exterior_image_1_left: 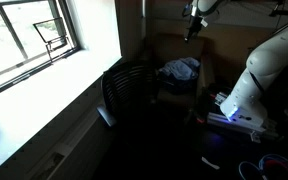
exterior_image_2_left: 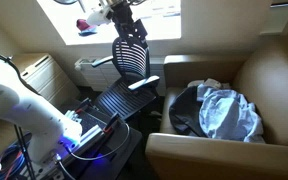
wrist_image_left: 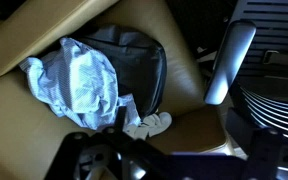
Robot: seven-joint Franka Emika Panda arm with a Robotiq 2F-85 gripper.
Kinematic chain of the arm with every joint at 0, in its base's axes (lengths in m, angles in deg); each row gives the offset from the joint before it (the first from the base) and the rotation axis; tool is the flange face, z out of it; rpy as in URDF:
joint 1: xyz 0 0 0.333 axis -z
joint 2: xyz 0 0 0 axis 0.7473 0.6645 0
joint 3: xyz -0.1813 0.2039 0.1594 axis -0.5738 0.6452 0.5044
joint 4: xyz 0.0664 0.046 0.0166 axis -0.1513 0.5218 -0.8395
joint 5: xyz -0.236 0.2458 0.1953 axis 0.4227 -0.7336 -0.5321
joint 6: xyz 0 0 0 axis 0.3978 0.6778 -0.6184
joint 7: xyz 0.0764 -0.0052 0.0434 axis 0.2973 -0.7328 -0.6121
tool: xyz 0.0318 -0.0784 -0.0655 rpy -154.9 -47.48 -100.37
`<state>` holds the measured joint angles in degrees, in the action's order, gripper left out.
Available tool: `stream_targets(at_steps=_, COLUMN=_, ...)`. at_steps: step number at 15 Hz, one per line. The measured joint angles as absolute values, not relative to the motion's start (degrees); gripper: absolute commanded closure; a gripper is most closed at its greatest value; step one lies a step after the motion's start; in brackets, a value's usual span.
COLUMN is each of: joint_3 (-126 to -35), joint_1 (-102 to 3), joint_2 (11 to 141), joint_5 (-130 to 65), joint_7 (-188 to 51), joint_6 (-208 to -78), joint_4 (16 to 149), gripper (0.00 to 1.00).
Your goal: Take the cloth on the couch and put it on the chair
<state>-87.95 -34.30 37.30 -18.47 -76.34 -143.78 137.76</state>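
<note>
couch | dark bag on seat | cloth partly over bag

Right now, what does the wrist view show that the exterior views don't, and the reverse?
Only wrist and second exterior view: a small white bundle beside the dark bag; I can't pick it out elsewhere. Only exterior: the window, the robot's white arm. Both: the pale blue cloth partly over the bag, the couch, the chair's armrest.

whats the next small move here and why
Probably lower the tool toward the cloth, centring over it on the way. The tool hangs high above the couch, and the cloth lies ungrasped on a dark bag.
</note>
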Motion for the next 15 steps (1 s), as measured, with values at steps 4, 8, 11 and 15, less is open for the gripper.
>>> stream_targets(at_steps=4, joint_3=-88.24, joint_1=-33.48, joint_2=37.43, joint_5=-18.43, joint_7=-74.55, joint_6=-143.89, joint_4=137.69, gripper=0.00)
stream_targets(at_steps=8, joint_3=-90.85, joint_1=-33.14, joint_2=37.37, joint_5=-22.92, joint_7=-75.13, joint_6=-138.90, joint_4=134.92, gripper=0.00)
stream_targets(at_steps=11, joint_3=-86.93, joint_1=-31.84, joint_2=37.81, joint_5=-15.18, joint_7=-64.63, joint_6=-145.32, joint_4=136.82, gripper=0.00)
stream_targets(at_steps=15, joint_3=-75.86, joint_1=-19.40, joint_2=46.51, joint_5=3.32, joint_7=-42.74, joint_6=-160.11, joint_4=141.05, gripper=0.00)
